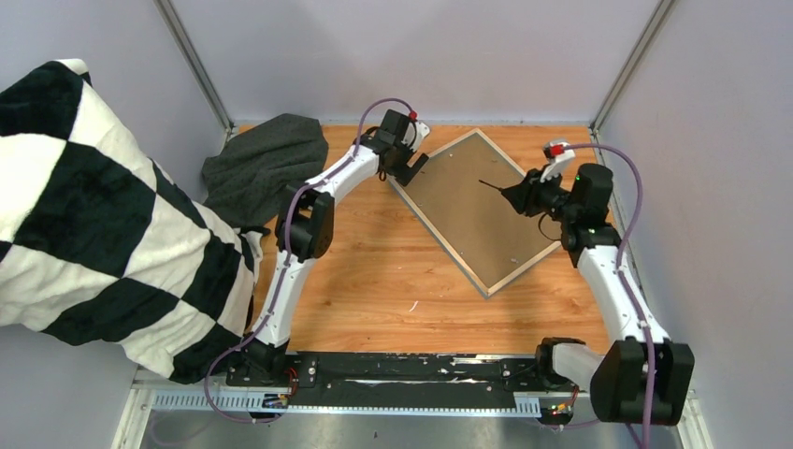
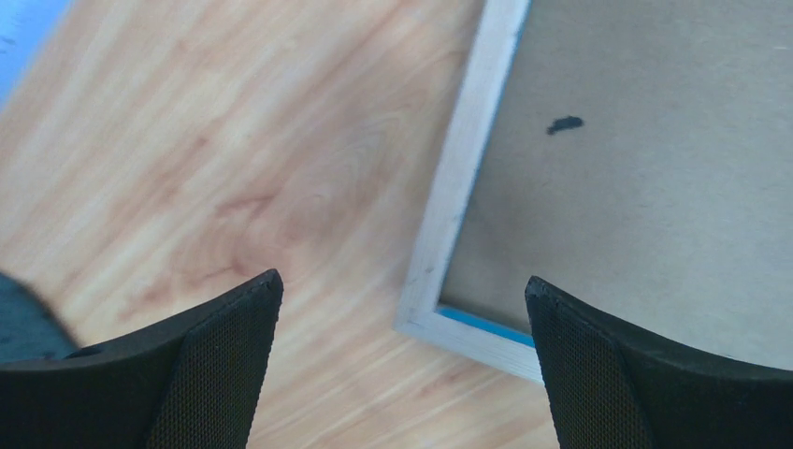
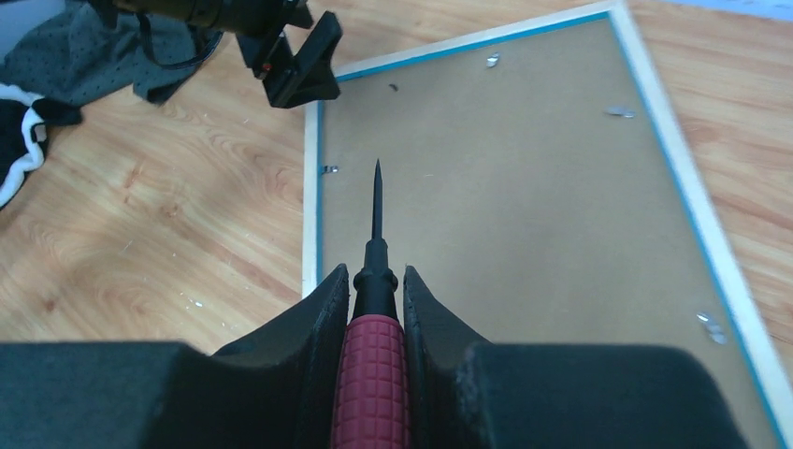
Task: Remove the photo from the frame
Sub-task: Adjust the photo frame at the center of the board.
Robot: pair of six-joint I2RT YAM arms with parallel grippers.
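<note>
The frame (image 1: 520, 274) lies face down on the wooden table, turned diagonally, its pale wood edge (image 2: 455, 201) and a blue sliver showing. A plain brown backing board (image 1: 472, 206) fills it, so the photo is hidden. Small metal tabs (image 3: 329, 169) sit along the inner rim. My left gripper (image 1: 407, 168) hovers open over the frame's far left corner, fingers (image 2: 224, 374) apart with nothing between them. My right gripper (image 3: 376, 271) is shut on a tool with a red grip (image 3: 372, 374). Its black pointed tip hangs above the backing board (image 3: 524, 187), near the board's middle.
A dark grey cloth (image 1: 266, 164) lies bunched at the table's far left corner. A large black-and-white checkered blanket (image 1: 84, 215) hangs over the left side. Pale walls close in the table at the back and right.
</note>
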